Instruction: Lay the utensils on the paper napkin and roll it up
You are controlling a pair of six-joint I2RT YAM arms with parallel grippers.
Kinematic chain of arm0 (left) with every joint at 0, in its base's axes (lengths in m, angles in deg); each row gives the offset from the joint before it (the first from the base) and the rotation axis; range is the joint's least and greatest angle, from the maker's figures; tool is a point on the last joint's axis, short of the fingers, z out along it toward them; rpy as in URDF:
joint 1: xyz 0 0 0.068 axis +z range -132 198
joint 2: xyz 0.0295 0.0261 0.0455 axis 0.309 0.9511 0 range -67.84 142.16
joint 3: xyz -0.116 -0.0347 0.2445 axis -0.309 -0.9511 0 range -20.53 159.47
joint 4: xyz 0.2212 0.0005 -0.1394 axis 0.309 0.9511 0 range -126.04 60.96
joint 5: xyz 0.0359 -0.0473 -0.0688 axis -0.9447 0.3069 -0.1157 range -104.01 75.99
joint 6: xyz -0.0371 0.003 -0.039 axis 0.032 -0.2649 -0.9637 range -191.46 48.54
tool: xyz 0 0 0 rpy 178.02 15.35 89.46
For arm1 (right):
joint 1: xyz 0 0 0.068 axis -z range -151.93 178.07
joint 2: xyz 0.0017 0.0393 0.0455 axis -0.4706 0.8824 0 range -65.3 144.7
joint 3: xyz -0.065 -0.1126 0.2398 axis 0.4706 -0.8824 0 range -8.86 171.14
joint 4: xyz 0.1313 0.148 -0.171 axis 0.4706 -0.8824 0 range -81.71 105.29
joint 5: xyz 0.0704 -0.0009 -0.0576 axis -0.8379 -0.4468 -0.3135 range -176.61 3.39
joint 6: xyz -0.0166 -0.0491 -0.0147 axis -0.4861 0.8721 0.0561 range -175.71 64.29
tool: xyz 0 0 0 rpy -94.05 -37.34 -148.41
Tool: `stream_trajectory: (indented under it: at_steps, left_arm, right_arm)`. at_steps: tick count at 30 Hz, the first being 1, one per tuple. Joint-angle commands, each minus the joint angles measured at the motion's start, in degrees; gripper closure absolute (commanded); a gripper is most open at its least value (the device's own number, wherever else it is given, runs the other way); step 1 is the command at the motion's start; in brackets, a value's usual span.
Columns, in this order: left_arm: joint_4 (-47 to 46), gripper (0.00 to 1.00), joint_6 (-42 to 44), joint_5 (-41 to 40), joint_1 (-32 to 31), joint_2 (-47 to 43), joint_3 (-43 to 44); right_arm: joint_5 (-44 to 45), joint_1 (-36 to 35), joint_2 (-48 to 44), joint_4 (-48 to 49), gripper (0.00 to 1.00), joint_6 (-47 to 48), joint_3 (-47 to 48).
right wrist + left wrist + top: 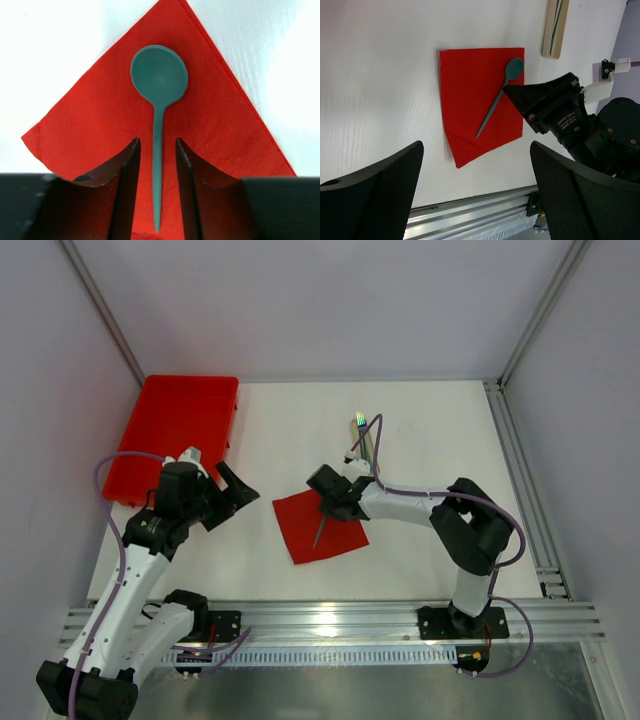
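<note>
Right wrist: my right gripper (157,150) straddles the spoon (159,82) handle, jaws parted, gripping nothing; bowl toward twelve o'clock. I should lift straight off the napkin (85,130).

Left arm (125,575) angled up from base, elbow bent, forearm tipped up-right. Left gripper (220,472) pointed right, jaws spread wide; fingers (380,195) seen broad and dark at lower frame corners of wrist view. Right arm (470,530) folded sharply at elbow, forearm stretched leftward, kept low. Right gripper (324,506) pointed down-left, jaws parted narrowly; fingers (127,185) set parallel, close together.
</note>
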Motion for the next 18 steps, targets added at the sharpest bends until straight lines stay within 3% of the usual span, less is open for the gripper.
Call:
stream_trajectory:
  at_steps: [1, 10, 15, 18]
  left_arm:
    - [-0.9, 0.11, 0.8, 0.9, -0.1, -0.1, 0.3]
    - [-1.4, 0.11, 1.5, 1.6, -0.2, 0.4, 0.6]
    - [-3.6, 0.11, 3.4, 5.2, -0.1, 1.2, -0.1]
    - [-5.7, 0.1, 4.0, 8.6, -0.1, 2.3, -0.9]
  right_arm:
    - [4.9, -0.6, -5.2, -1.5, 0.6, 2.2, 2.5]
    - [13.1, 1.5, -9.0, -2.8, 0.51, 17.0, 7.2]
    - [5.7, 12.0, -4.1, -4.8, 0.53, 28.0, 16.5]
    - [4.8, 16.1, 0.3, -9.2, 0.6, 32.9, 27.3]
